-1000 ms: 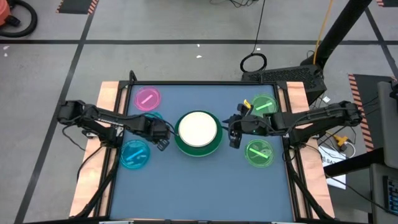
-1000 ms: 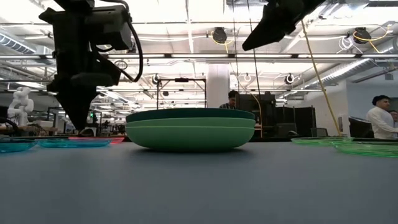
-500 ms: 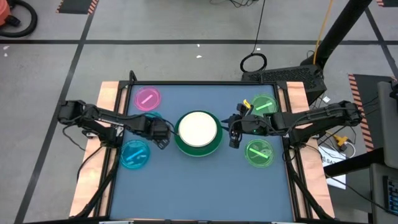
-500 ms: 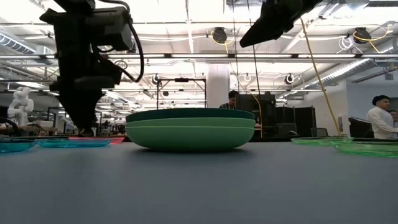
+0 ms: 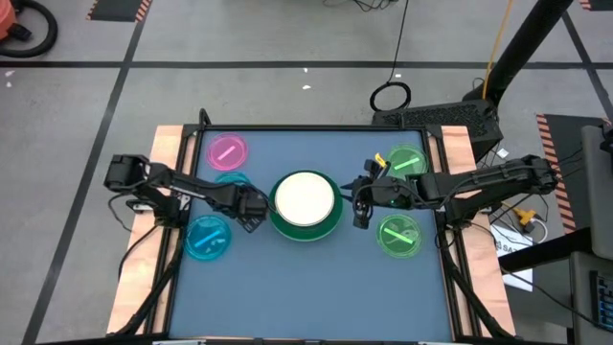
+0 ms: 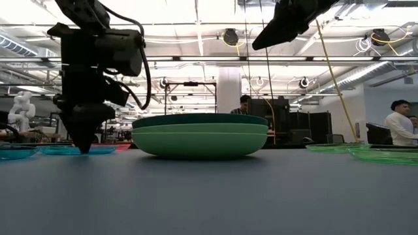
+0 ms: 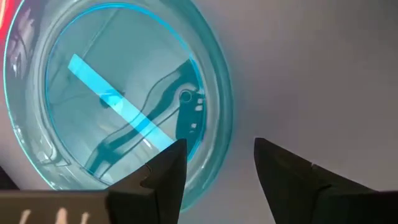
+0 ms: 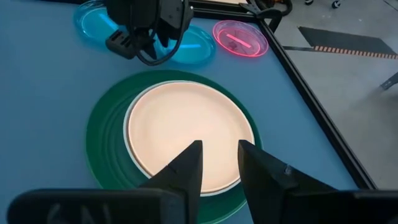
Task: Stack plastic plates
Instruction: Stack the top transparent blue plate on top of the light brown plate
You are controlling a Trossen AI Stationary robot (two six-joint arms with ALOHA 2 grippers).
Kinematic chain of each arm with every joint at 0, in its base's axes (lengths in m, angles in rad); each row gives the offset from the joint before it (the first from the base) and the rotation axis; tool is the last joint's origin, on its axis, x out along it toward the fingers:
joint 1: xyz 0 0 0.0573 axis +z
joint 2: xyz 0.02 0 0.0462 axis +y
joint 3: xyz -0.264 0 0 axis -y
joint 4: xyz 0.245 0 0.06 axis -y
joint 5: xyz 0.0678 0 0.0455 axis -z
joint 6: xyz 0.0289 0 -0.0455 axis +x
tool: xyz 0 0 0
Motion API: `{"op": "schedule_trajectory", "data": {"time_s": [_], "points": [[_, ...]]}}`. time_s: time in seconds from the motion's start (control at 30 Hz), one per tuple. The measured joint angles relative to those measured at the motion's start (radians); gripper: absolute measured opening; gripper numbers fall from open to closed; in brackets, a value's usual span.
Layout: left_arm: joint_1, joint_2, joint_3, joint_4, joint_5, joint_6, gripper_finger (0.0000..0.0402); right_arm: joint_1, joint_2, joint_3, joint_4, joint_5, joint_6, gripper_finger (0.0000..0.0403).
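The left arm reaches in from the table's left side, its left gripper [image 5: 251, 213] pointing down close to the tabletop, fingers [image 7: 163, 177] parted. The right arm extends from the right, its right gripper [image 5: 360, 209] raised higher, fingers [image 8: 186, 167] slightly apart

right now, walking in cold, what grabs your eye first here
The stack of green plates topped by a cream plate sits mid-table. Bright small plates ring it: pink and blue on the left, green on the right. The left gripper, open, reaches low beside a blue plate; the right gripper hovers, open, just right of the stack.
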Motion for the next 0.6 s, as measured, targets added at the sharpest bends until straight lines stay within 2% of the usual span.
{"op": "schedule_trajectory", "data": {"time_s": [0.17, 0.6], "points": [[0.0, 0.036, 0.002, 0.002, -0.013, 0.0, 0.0176, 0.002, 0.0, 0.0, -0.001, 0.0, 0.003, 0.0098], [0.001, 0.042, -0.001, -0.003, -0.027, 0.009, 0.0043, 0.002, 0.0, 0.0, 0.0, 0.0, 0.003, 0.0098]]}}
